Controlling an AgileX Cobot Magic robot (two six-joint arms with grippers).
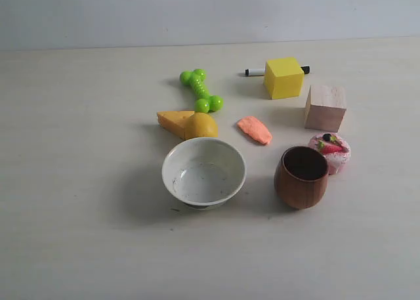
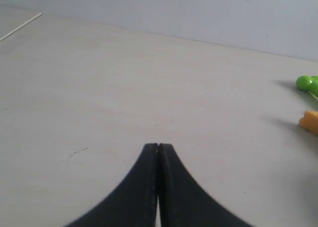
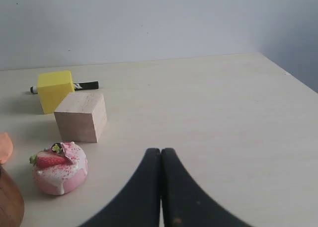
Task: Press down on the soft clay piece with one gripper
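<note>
The soft clay piece (image 1: 254,129) is a flat salmon-orange oblong lying on the table between the cheese wedge and the wooden cube; only its edge (image 3: 5,146) peeks into the right wrist view. Neither arm appears in the exterior view. My left gripper (image 2: 158,146) is shut with nothing between its fingers, over bare table well away from the clay. My right gripper (image 3: 160,151) is also shut and empty, off to the side of the pink cake toy (image 3: 59,167).
Around the clay stand a yellow cube (image 1: 283,77), a marker (image 1: 254,71), a wooden cube (image 1: 325,107), a pink cake toy (image 1: 330,151), a brown wooden cup (image 1: 301,176), a white bowl (image 1: 204,173), a cheese wedge (image 1: 187,123) and a green dumbbell toy (image 1: 201,90).
</note>
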